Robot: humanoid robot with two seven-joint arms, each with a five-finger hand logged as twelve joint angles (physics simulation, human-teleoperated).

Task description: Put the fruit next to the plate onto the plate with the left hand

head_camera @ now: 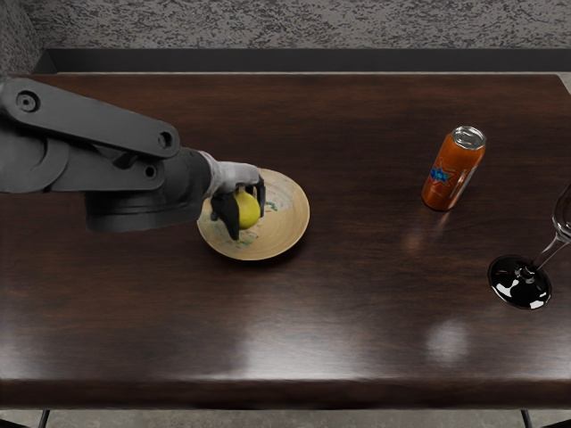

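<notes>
Table (294, 294): dark polished wood. It fills most of my head view.
Left arm (98, 160): grey and black. It comes in from the left edge and reaches across to the plate.
Plate (290, 223): round, tan, with faint greenish marks inside. It sits left of the table's centre.
Wine glass (520, 281): at the right edge, leaning, with its dark foot on the table and its bowl cut off by the frame.
Can (452, 169): orange with a silver top, tilted slightly, well apart from the plate on the right.
Left hand (236, 201): over the left part of the plate, with dark fingers (232, 218) curled around the fruit and gripping it.
Fruit (247, 209): yellow, held in that hand, inside the plate's outline near its middle. I cannot tell whether it touches the plate.
Fruit axis: the part I see is a little taller than wide, but the fingers cover its ends, so I cannot tell which way it points.
</notes>
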